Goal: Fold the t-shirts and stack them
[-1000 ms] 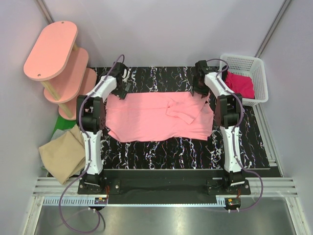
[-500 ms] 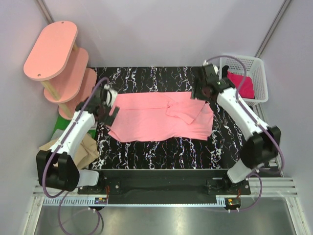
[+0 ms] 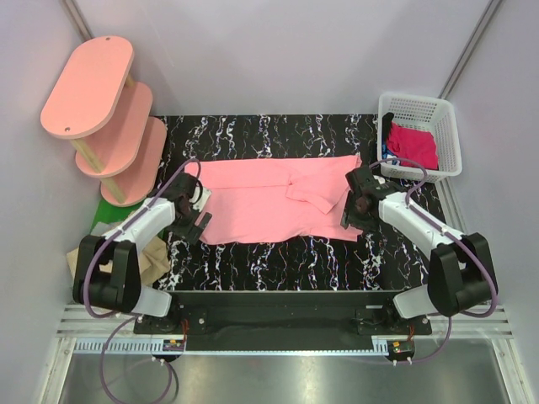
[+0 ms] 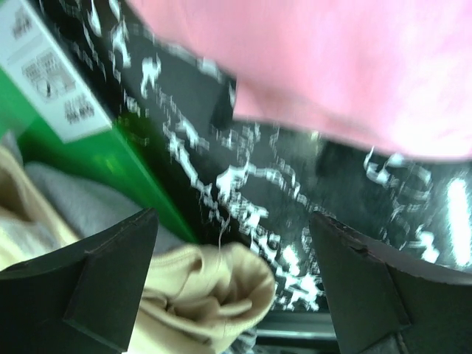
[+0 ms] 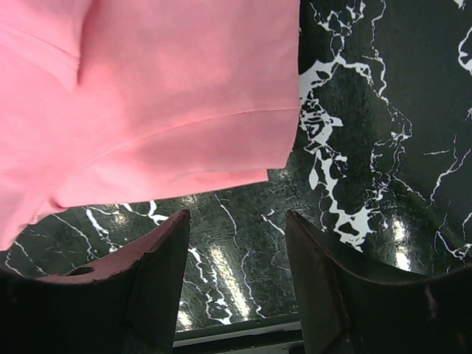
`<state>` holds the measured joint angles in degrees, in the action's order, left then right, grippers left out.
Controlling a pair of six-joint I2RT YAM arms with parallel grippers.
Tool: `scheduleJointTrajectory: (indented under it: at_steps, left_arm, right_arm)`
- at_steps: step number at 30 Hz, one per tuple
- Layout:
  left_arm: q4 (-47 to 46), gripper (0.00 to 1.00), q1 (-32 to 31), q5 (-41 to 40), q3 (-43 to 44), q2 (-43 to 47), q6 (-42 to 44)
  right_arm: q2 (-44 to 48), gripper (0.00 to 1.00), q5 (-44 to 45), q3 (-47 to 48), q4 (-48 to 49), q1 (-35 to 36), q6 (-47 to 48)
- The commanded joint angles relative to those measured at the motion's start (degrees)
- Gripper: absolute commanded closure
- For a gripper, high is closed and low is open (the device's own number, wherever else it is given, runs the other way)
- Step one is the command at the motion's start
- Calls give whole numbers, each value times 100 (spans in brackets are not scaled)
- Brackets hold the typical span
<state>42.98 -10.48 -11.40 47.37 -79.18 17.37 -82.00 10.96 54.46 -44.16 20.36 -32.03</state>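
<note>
- Black, white-veined table [image 3: 278, 261] fills the middle of a pale-walled booth, with both arms reaching out over it from the near edge.
- Far left, a shelf [image 3: 88, 76] of pink oval boards stands just off the table's far-left corner.
- Nearer than that, a green box [image 3: 104, 212] with a white label sits beside the table's left edge.
- Tan shirt [image 3: 82, 252] lies bunched off the table, next to the box and partly hidden under the left arm. The left wrist view shows a rolled fold of it [image 4: 210, 295] low between the fingers.
- Left gripper [image 3: 192, 217] hangs low at the pink shirt's near-left corner. Its jaws are spread wide with nothing between them [image 4: 232, 221], and the hem lies just beyond the fingertips.
- Pink shirt [image 3: 261, 202] lies flat across the table's middle, lengthwise from left to right. One sleeve is turned in onto the body right of centre.
- Right gripper [image 3: 354, 210] is at the shirt's near-right corner. Its jaws are moderately apart and empty [image 5: 237, 217], over bare table, with the corner of the cloth [image 5: 147, 88] just ahead of them.
- Far right, a white basket [image 3: 421, 104] stands at the table's far-right corner, with the red shirt [image 3: 413, 145] crumpled inside.
</note>
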Motion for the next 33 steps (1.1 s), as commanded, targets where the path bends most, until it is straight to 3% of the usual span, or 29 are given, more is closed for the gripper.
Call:
scheduleJointTrajectory:
  at_steps: [1, 12, 19, 23, 27, 31, 33]
  left_arm:
    - [-396, 12, -24, 392, 570, -422, -268]
    - [-607, 29, -15, 621, 694, -1231, -621]
    - [-756, 33, -15, 595, 869, -1627, -585]
    - [-765, 46, -15, 709, 1019, -1873, -603]
    - [-809, 65, -7, 718, 1028, -1996, -585]
    - [-861, 71, 11, 709, 940, -2005, -568]
    - [-853, 81, 37, 727, 905, -1988, -541]
  right_arm:
    - [237, 38, 117, 21, 268, 12, -119]
    - [404, 42, 134, -58, 268, 12, -31]
    - [509, 46, 29, -84, 250, 12, -22]
    - [588, 50, -24, -102, 233, 12, -40]
    - [667, 53, -6, -102, 198, 12, -40]
    - [703, 57, -15, -102, 162, 12, -31]
    - [711, 59, -32, -102, 153, 12, -40]
